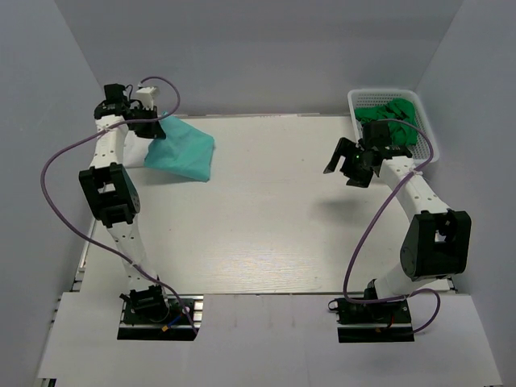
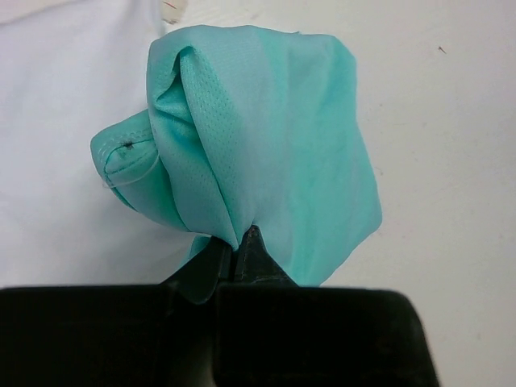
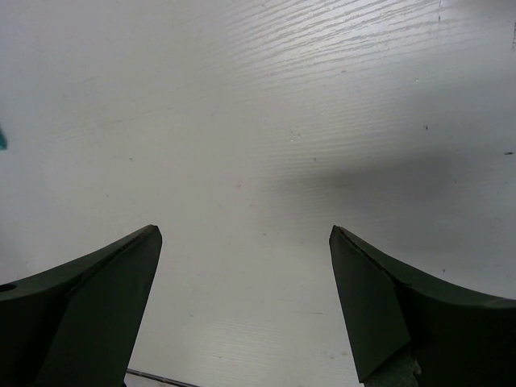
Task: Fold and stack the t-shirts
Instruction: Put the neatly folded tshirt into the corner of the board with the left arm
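A light teal t-shirt [image 1: 182, 150] hangs folded in the air over the table's back left. My left gripper [image 1: 155, 129] is shut on one edge; in the left wrist view the teal t-shirt [image 2: 266, 145] hangs bunched from the pinched fingertips [image 2: 256, 242], with the left gripper [image 2: 239, 244] closed tight. A bright green t-shirt [image 1: 390, 115] fills the white basket at the back right. My right gripper [image 1: 345, 168] hovers open above bare table, left of the basket. In the right wrist view the right gripper [image 3: 246, 235] holds nothing between its wide fingers.
The white mesh basket [image 1: 355, 100] stands at the back right corner. White walls enclose the table on left, back and right. Purple cables loop beside both arms. The arm bases [image 1: 157, 313] sit at the near edge.
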Tool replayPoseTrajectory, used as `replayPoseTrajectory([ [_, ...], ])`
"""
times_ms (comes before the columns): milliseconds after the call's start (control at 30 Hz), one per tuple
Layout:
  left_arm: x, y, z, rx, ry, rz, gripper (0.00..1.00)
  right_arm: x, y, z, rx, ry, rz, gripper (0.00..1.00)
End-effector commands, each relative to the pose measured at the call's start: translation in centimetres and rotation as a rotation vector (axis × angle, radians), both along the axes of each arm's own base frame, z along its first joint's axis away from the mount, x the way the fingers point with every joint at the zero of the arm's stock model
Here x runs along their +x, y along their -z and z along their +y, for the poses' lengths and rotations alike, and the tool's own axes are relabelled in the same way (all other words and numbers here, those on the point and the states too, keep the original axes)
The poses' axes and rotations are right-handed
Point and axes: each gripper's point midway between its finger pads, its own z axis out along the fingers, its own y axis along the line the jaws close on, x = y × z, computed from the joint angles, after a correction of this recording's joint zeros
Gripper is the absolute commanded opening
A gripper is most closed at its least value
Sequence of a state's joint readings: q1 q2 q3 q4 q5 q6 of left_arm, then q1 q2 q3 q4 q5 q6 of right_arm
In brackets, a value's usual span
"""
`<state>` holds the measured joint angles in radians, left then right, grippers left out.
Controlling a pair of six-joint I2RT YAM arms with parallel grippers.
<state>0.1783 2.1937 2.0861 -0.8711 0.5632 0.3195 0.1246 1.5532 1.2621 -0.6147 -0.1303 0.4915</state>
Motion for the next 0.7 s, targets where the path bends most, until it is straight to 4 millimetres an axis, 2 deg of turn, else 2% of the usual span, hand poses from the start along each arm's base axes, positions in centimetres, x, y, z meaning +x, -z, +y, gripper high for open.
replayPoseTrajectory([
  [0,0.0,-7.7,1.6,0.025,0.026,-0.19,0.0,-0.2,-0.8,-0.1,0.009,0.005,-0.01,0.91],
  [100,0.0,-8.6,2.7,-0.002,0.044,-0.23,0.0,-0.3,-0.9,0.0,0.014,0.001,-0.014,0.91],
  [200,-0.3,-10.6,3.5,-0.032,0.064,-0.283,0.0,-0.1,-1.2,0.0,0.025,0.001,-0.02,0.91],
  [300,0.2,-11.6,3.6,-0.058,0.088,-0.323,0.0,-0.1,-1.4,0.4,0.04,-0.008,-0.023,0.91],
  [333,0.3,-12.9,4.1,-0.052,0.086,-0.355,0.0,0.0,-1.5,0.5,0.045,-0.009,-0.028,0.91],
  [400,0.4,-12.9,4.5,-0.068,0.089,-0.354,0.0,-0.1,-1.4,0.8,0.059,-0.02,-0.02,0.91],
  [467,0.4,-13.8,5.8,-0.056,0.069,-0.376,0.0,-0.1,-1.5,0.9,0.068,-0.017,-0.021,0.91],
  [567,-0.1,-14.9,5.8,-0.084,0.084,-0.399,0.0,0.0,-1.4,1.0,0.072,-0.019,-0.023,0.91],
  [667,-0.2,-15.0,5.4,-0.097,0.101,-0.409,0.0,0.2,-1.7,1.2,0.083,-0.02,-0.026,0.91],
])
